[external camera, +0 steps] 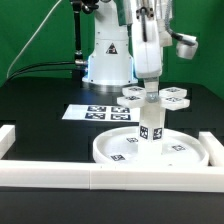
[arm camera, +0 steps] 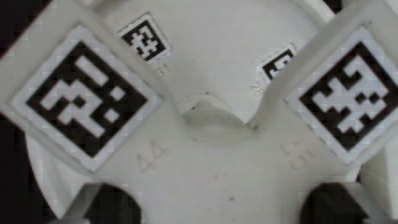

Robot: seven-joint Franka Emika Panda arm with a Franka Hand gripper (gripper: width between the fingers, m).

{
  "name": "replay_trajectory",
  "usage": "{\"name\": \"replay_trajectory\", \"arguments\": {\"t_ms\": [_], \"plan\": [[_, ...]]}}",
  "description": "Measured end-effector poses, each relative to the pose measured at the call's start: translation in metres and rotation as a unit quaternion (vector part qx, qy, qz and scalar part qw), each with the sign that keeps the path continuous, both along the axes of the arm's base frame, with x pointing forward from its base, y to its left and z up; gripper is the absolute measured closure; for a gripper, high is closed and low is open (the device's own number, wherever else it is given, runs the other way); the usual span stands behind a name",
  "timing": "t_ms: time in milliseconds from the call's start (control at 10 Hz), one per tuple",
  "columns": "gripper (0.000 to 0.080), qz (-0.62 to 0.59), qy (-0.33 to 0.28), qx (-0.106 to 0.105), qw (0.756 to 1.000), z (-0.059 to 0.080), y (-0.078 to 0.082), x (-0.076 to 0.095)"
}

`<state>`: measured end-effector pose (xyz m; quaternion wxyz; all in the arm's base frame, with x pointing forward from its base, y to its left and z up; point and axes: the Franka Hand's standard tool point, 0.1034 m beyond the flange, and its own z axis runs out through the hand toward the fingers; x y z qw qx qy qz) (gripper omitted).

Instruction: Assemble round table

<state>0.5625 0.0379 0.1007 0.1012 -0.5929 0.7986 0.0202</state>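
The large white rimmed disc (external camera: 118,152) lies flat on the black table near the front. The short cylinder leg (external camera: 150,126) stands upright on its middle. The cross-shaped piece (external camera: 166,97) sits level on top of the leg. My gripper (external camera: 149,88) comes straight down onto the cross's centre. In the wrist view the cross-shaped piece (arm camera: 196,110) fills the frame with its square tags. My gripper (arm camera: 228,205) has a dark fingertip (arm camera: 111,205) on each side of the white body. The jaws look shut on it.
The marker board (external camera: 95,112) lies flat behind the disc, toward the exterior view's left. White border rails run along the front (external camera: 100,178) and the left side (external camera: 8,140). The arm's base (external camera: 108,60) stands at the back.
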Motion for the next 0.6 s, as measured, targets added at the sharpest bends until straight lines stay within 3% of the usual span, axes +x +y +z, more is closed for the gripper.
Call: {"name": "replay_trajectory", "arguments": {"t_ms": [600], "plan": [[0.0357,-0.192,0.021,0.041,0.98,0.0007,-0.0021,0.0011]]}}
